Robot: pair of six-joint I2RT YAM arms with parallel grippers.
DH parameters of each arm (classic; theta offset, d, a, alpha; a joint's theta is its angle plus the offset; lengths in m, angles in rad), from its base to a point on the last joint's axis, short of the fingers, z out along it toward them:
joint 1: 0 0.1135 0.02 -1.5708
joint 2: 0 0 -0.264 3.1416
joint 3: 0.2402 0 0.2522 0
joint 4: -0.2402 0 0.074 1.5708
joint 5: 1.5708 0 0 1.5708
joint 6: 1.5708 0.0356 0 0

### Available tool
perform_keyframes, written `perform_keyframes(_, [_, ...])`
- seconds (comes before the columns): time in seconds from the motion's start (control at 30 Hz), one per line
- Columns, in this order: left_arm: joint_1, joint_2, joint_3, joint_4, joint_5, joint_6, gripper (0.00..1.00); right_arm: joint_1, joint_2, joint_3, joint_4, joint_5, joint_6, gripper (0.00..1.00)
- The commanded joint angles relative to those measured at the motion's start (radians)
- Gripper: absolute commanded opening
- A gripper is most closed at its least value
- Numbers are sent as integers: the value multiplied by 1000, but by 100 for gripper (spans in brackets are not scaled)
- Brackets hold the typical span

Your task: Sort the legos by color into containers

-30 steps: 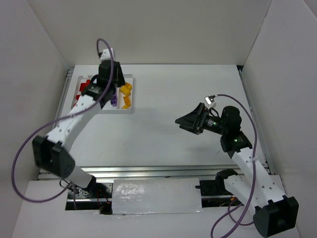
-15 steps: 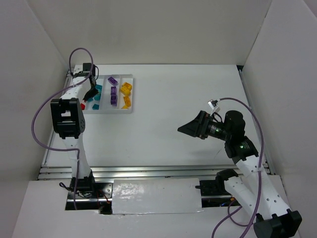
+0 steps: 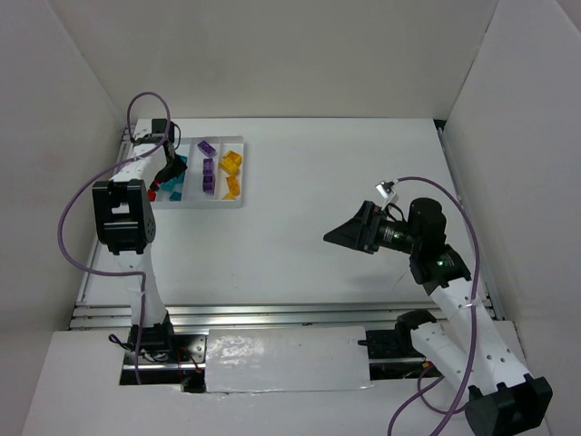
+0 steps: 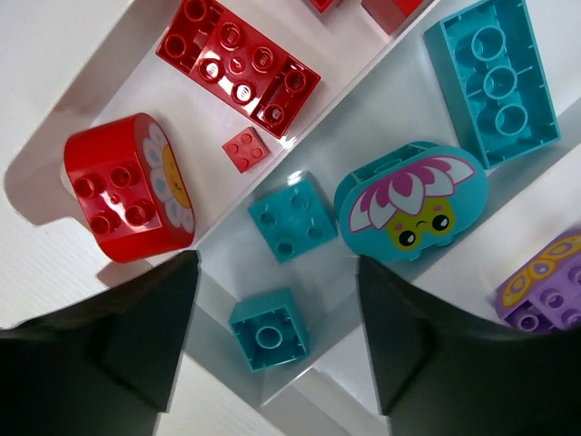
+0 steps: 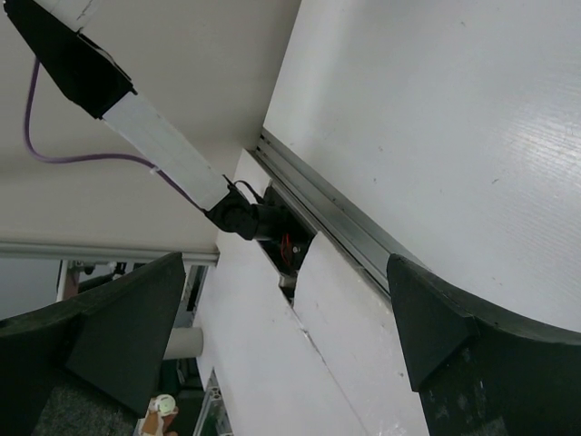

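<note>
My left gripper (image 3: 167, 174) (image 4: 275, 272) hangs open over the white tray (image 3: 221, 203) (image 4: 363, 86). A small teal lego (image 4: 268, 329) lies studs-down in the teal container, between my fingers and touching neither. Other teal legos (image 4: 292, 216) lie there too, among them a flower-faced one (image 4: 410, 202) and a long brick (image 4: 490, 80). Red legos (image 4: 238, 62) fill the neighbouring container, with a rounded one (image 4: 127, 186) near its end. Purple legos (image 3: 208, 177) and yellow legos (image 3: 231, 163) lie in the other two containers. My right gripper (image 3: 339, 234) (image 5: 286, 300) is open and empty, held above the table at mid right.
White walls enclose the table on three sides. The tray sits at the far left corner beside a metal rail (image 3: 121, 163). The right wrist view looks past the table's near edge rail (image 5: 345, 232) toward the left arm's base (image 5: 241, 216).
The left arm folded back and its gripper shifted left across the tray to the teal container. Its jaws then opened, and the small teal lego now lies free below them. The right arm barely moved.
</note>
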Motion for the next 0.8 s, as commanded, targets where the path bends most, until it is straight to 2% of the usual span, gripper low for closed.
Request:
perform_keyframes(0.0, [0, -72, 3, -5, -32, -22, 88, -3, 4, 57, 39, -28, -16, 100])
perform_keyframes(0.03, [3, -80, 10, -12, -39, -24, 95, -3, 3, 60, 42, -34, -19, 100])
perform_keyframes(0.1, [6, -110, 13, -17, -31, -24, 99, -4, 9, 78, 36, -37, -31, 100])
perform_keyframes(0.2, [0, -206, 18, -40, -16, -18, 99, -1, 11, 144, -38, 3, -97, 100])
perform_keyframes(0.33, [-55, -429, -42, -35, 3, 47, 100, 2, -9, 273, -242, 281, -209, 100])
perform_keyframes(0.43, [-135, -656, -146, -75, 4, 131, 100, 45, -60, 374, -396, 633, -266, 100])
perform_keyframes(0.47, [-146, -723, -184, -72, 0, 145, 100, 65, -68, 391, -423, 693, -273, 100])
perform_keyframes(0.5, [-152, -859, -235, -63, 3, 159, 100, 91, -75, 411, -446, 752, -292, 100])
perform_keyframes(0.53, [-154, -924, -329, -60, 12, 188, 100, 142, -81, 429, -498, 803, -299, 100])
perform_keyframes(0.57, [-154, -1043, -368, -57, 15, 205, 99, 172, -91, 477, -529, 913, -304, 100])
perform_keyframes(0.67, [-152, -1219, -454, -127, 30, 257, 99, 282, -106, 598, -653, 1117, -322, 99])
perform_keyframes(0.77, [-154, -1375, -505, -173, 70, 283, 100, 290, -127, 741, -779, 1196, -353, 100])
